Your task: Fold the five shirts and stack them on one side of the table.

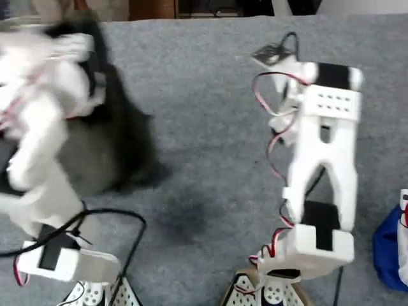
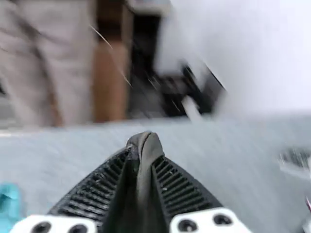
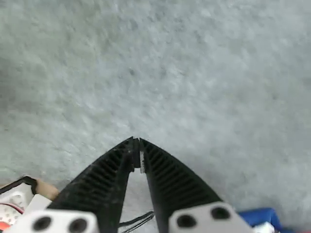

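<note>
Near right edge: a blue shirt (image 1: 387, 250), crumpled, unfolded. Farther out, right gripper (image 3: 136, 142) clenched on nothing above grey table (image 1: 210, 127). Far left, left gripper (image 2: 144, 141) pinching a fold of dark shirt (image 1: 127, 146), bunched. Seemingly early: no folded stack apparent, most folding left.

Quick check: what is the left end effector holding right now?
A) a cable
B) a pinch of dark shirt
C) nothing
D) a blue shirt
B: in the left wrist view the left end effector is shut on a fold of dark shirt that sticks up between its tips.
</note>
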Controlling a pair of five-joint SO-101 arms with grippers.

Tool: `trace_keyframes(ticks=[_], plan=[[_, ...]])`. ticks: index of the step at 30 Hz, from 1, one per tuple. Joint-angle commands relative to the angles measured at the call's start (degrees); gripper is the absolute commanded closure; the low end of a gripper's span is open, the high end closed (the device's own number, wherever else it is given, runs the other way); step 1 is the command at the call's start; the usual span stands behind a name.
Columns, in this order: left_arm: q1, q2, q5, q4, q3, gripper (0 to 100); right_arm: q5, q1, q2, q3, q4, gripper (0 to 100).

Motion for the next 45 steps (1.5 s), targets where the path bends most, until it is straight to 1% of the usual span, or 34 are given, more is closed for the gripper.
trace_keyframes(ticks=[1,4,6,9,10,12,15,18,20,23,24,27,30,31,33,35,37,42,44,45], plan=[[11.2,-3.4,2.8,0.4,11.5,98,1.3,6.9,-4.4,0.3,0.5,99.2],[17.0,-3.7,2.7,0.4,21.1,98,1.4,10.8,-4.4,0.3,0.5,99.1],[18.6,-3.9,2.7,0.4,27.1,96,1.4,12.2,-4.4,0.3,0.6,99.1],[18.7,-4.1,3.4,0.4,35.1,86,1.4,12.9,-4.8,0.3,0.7,98.9],[18.6,-4.2,4.9,0.4,36.8,83,1.4,12.5,-4.8,0.3,0.8,98.1],[17.3,-5.6,8.4,0.4,39.3,79,1.4,11.3,-4.8,0.4,0.8,93.1],[14.7,-8.9,9.5,0.4,41.4,78,1.3,8.5,-4.8,0.4,0.9,81.9],[8.1,-12.4,9.4,0.4,42.7,78,1.3,4.9,-5.0,0.2,0.9,74.1],[1.8,-15.0,8.5,0.4,43.1,78,1.0,1.5,-6.2,0.4,1.0,72.6],[-7.1,-18.7,3.9,0.4,45.7,79,0.9,-6.5,-9.4,0.3,1.0,72.6],[-9.8,-19.9,2.7,0.4,47.7,79,0.7,-9.7,-10.4,0.0,1.0,72.3],[-16.9,-23.7,0.6,0.4,57.2,79,-4.6,-19.6,-12.0,-1.5,0.8,69.7],[-24.4,-25.2,-1.4,0.2,71.6,79,-7.0,-29.9,-10.5,-2.9,0.8,65.3],[-26.4,-25.2,-1.9,-1.4,77.0,79,-7.6,-33.1,-9.5,-2.9,0.8,64.3],[-30.4,-25.7,-2.3,-7.6,87.6,79,-7.9,-38.3,-6.5,-2.9,0.8,63.4],[-34.0,-25.7,-2.2,-13.8,96.1,79,-7.9,-42.2,-2.8,-3.1,0.8,63.3],[-35.7,-25.7,-2.2,-18.4,102.7,79,-7.6,-44.9,1.3,-3.3,0.8,63.3],[-35.4,-25.6,-2.3,-29.1,114.3,79,-7.4,-46.8,12.5,-3.4,0.1,63.8],[-35.4,-25.3,-2.3,-33.5,117.3,79,-7.0,-46.5,16.6,-3.4,-0.9,69.1],[-35.4,-25.3,-2.0,-35.8,118.4,79,-5.6,-46.3,18.2,-3.4,-1.0,74.6]])
